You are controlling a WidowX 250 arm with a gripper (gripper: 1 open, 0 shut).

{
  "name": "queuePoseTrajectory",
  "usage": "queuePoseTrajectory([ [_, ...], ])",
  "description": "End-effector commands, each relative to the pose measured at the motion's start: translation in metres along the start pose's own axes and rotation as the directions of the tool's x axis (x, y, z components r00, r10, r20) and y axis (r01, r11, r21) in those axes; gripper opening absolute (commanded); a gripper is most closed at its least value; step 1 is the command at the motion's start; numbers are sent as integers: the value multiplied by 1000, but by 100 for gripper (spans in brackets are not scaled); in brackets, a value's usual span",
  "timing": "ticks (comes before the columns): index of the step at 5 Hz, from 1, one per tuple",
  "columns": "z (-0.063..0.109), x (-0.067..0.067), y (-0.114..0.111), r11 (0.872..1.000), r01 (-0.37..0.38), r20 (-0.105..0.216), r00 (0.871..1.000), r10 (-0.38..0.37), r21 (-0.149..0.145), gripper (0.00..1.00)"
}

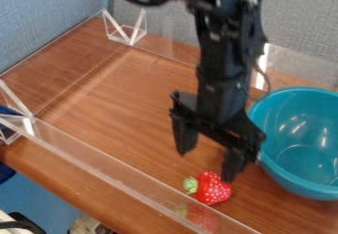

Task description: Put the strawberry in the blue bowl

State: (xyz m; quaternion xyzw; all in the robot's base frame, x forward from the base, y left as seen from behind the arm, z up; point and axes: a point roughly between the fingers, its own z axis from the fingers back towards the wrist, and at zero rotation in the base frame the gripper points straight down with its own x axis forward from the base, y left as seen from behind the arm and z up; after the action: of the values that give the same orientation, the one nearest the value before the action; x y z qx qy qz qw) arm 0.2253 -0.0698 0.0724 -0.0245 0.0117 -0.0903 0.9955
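Observation:
The strawberry [211,188], small, glossy red with a green cap on its left, lies on the wooden table near the front clear wall. My gripper [211,152] points straight down just above it, open, with one black finger [184,139] to the left and the other [239,164] to the right of the fruit; nothing is held. The blue bowl [295,140], large, teal and shiny, sits at the right edge of the view, close beside the right finger. It looks empty inside.
A low clear plastic wall [119,177] runs along the front edge of the wooden table [106,90], with white corner brackets [126,28] at the back and left. Grey fabric backs the scene.

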Motion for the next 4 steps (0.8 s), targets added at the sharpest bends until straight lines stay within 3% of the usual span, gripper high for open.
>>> queuePoseTrajectory([
  [1,-6,-1,-8,999,39,65,997,-39,-1,100],
  [3,-37,-3,-12,998,63,61,996,-63,-1,100],
  [4,-43,-2,-11,998,68,66,995,-68,1,0],
])
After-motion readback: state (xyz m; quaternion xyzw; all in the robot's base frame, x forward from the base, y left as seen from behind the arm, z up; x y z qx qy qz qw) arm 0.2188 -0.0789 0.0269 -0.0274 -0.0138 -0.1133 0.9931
